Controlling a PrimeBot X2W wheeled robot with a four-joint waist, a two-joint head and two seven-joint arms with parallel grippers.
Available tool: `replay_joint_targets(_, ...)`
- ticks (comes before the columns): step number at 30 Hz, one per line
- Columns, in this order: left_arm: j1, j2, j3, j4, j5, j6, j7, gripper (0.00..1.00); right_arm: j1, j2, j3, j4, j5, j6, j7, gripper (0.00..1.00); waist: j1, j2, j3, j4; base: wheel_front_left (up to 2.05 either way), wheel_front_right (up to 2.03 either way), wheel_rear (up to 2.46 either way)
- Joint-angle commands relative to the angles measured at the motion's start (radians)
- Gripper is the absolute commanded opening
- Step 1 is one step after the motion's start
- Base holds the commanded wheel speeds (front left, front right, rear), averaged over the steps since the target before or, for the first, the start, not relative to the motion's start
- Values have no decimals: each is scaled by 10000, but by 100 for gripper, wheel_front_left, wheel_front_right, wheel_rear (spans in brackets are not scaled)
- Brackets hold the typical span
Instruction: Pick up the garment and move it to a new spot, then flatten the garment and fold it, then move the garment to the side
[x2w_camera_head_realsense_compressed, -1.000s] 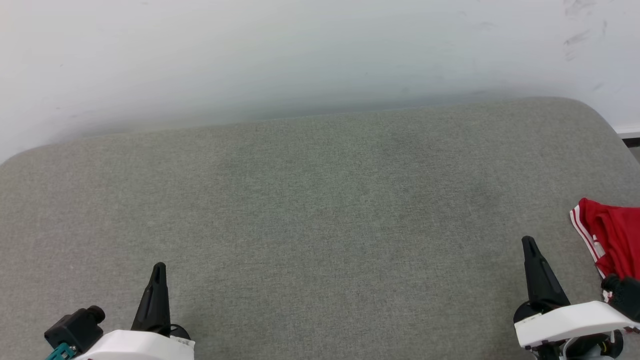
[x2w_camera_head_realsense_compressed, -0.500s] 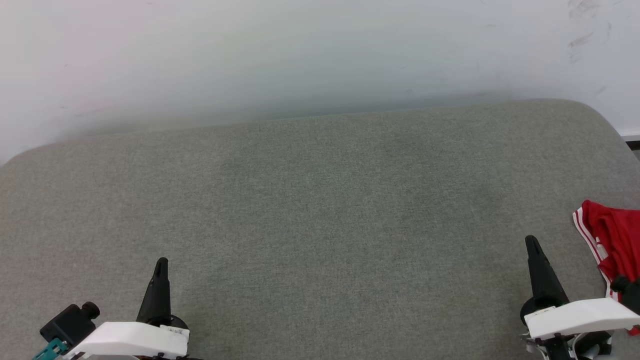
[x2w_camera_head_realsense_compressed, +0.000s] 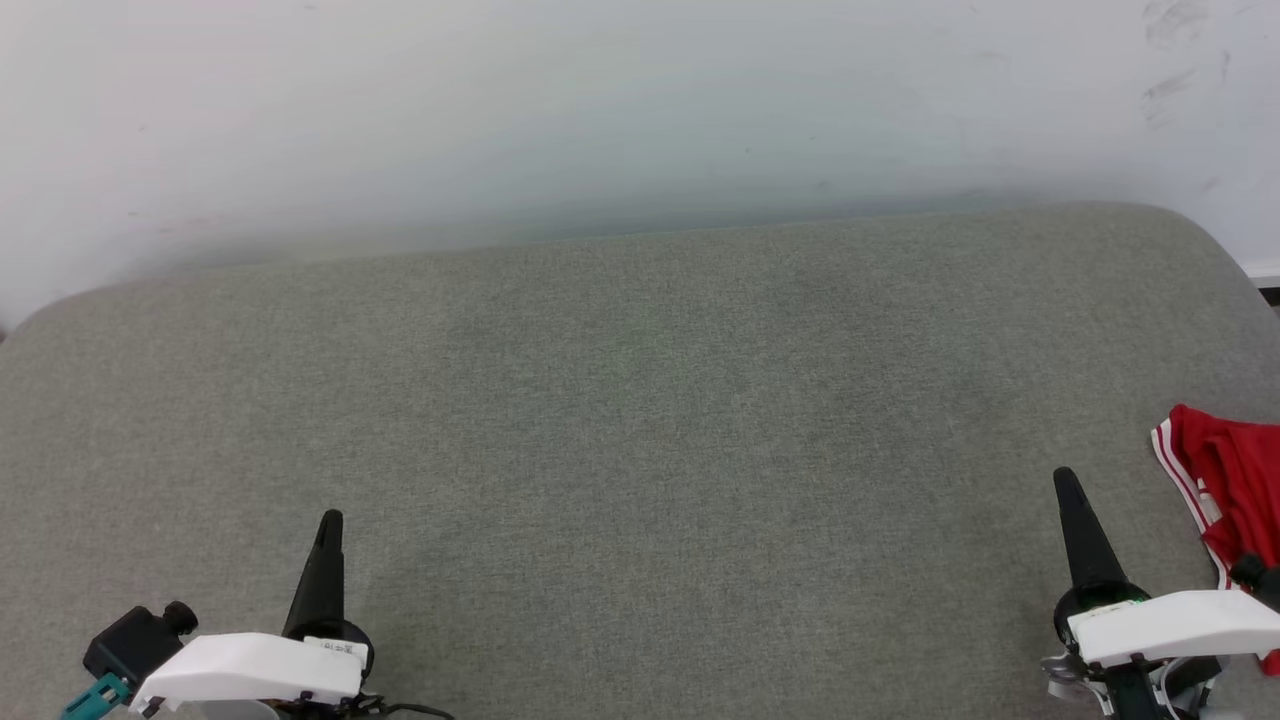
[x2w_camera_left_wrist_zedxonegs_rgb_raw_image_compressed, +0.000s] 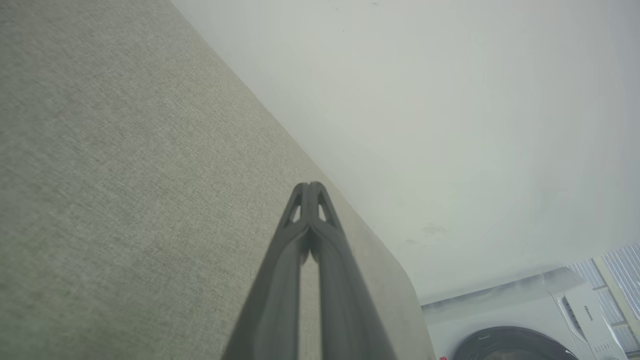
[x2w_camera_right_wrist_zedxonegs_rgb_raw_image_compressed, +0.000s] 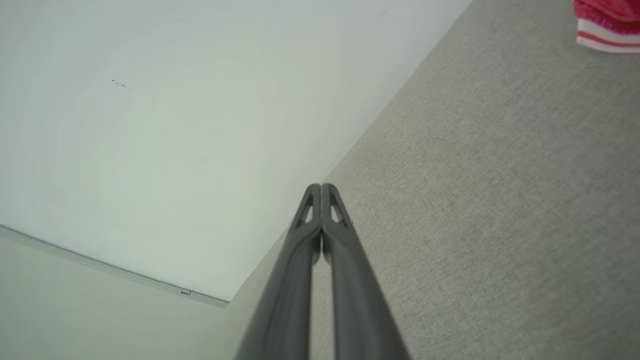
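Garment lies rumpled at the right edge of the cushion, either awaiting pickup or already set aside; left gripper and right gripper are clenched, empty.

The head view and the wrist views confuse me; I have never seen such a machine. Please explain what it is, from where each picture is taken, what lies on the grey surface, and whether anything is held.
It is a wheeled robot with two arms. The wide picture comes from a camera on its head, looking down at a grey fabric surface. Each arm, at the lower left and lower right, ends in jaws: two long dark fingers. The other two pictures come from wrist cameras looking along those fingers. The left jaws and the right jaws are shut and hold nothing. A crumpled red garment with striped edging lies at the surface's far right edge, apart from both jaws; the right wrist view shows it too.
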Motion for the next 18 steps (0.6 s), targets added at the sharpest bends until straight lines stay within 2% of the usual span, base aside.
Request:
replay_joint_targets(1, -252, 59, 10, -48, -269, -14, 59, 0, -272, 19, -48, -57, 270, -1, 81, 0, 0, 0, -2, 7, 0, 0, 0)
replay_joint_targets(18, -504, 58, 30, 227, -2060, -18, 529, 0, -390, 116, -255, 84, 1952, -1, 535, 0, 0, 0, -36, 101, 0, 0, 0)
